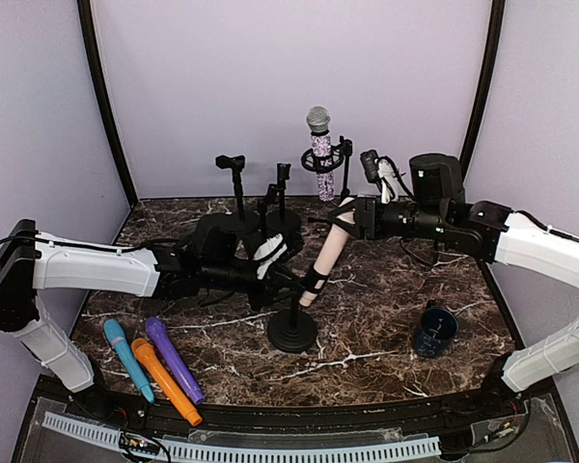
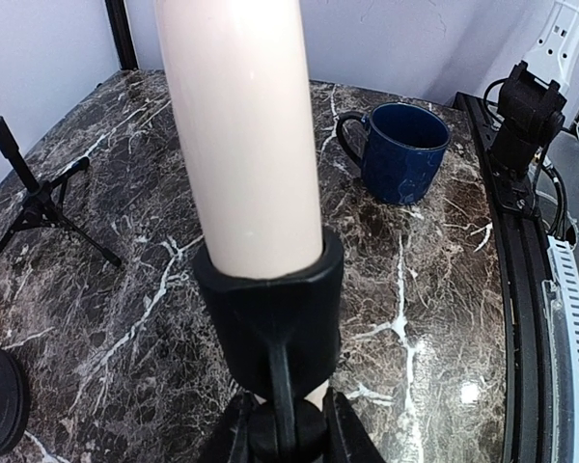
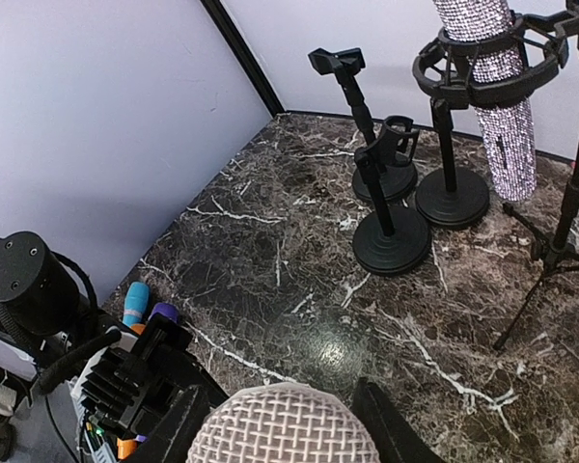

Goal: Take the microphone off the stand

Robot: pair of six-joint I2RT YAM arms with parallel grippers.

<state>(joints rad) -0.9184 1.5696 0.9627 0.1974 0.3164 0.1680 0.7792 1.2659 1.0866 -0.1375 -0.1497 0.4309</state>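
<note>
A cream-bodied microphone (image 1: 330,251) leans to the right in the black clip (image 1: 314,281) of a round-based stand (image 1: 291,333) at the table's middle. My left gripper (image 1: 282,281) comes in from the left, shut on the stand's neck just under the clip. In the left wrist view the microphone (image 2: 241,135) rises out of the clip (image 2: 270,309), with the gripper (image 2: 282,436) at the bottom edge. My right gripper (image 1: 352,218) is shut on the microphone's head. Its fingers (image 3: 179,429) flank the silver mesh head (image 3: 285,424) in the right wrist view.
A dark blue mug (image 1: 434,330) stands at the right. Blue, orange and purple microphones (image 1: 164,367) lie at the front left. At the back are a glittery microphone (image 1: 320,154) in a shock mount, empty stands (image 1: 234,183) and a tripod (image 2: 39,203).
</note>
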